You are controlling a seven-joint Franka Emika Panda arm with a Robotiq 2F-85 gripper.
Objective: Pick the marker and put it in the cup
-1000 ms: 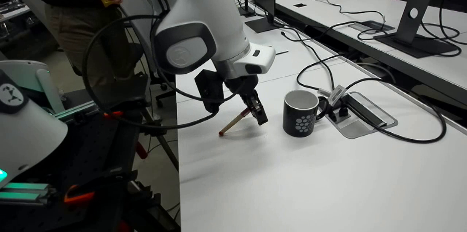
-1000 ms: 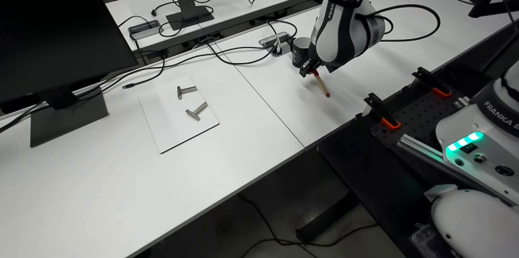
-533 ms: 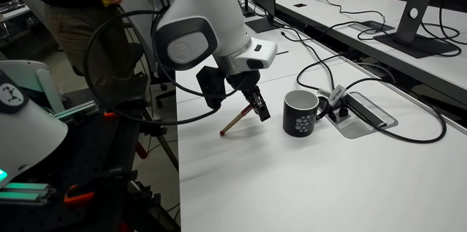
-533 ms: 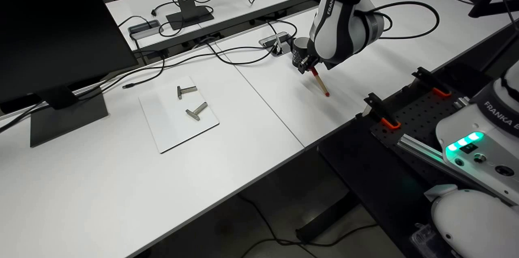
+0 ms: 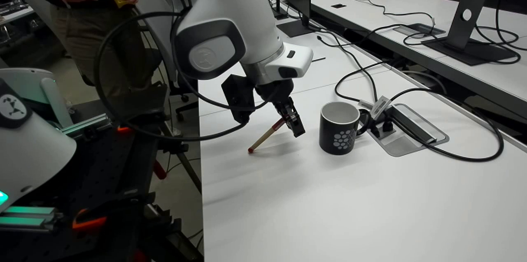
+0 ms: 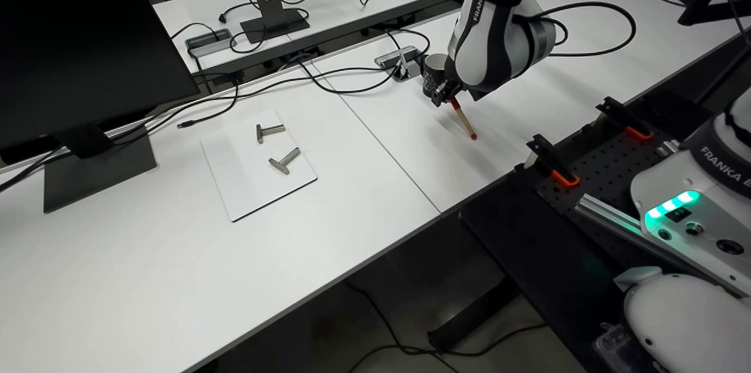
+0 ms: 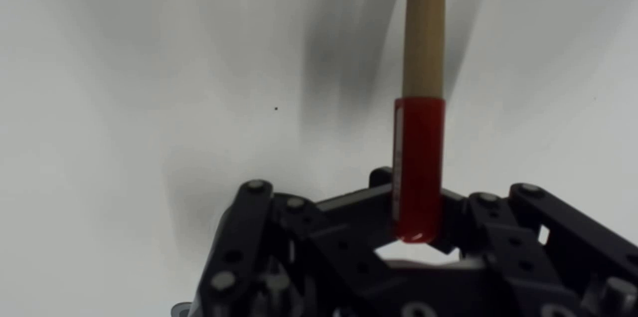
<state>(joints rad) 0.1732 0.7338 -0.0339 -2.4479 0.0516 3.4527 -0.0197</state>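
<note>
1. Marker slants over the white table.
2. Robot arm bends down above it in both exterior views.
3. Gripper: we see 2 fingers closed on the marker's red upper end.
4. Cup, black, stands upright near the gripper.
5. Marker's red lower tip: we cannot tell whether it touches the table.
</note>
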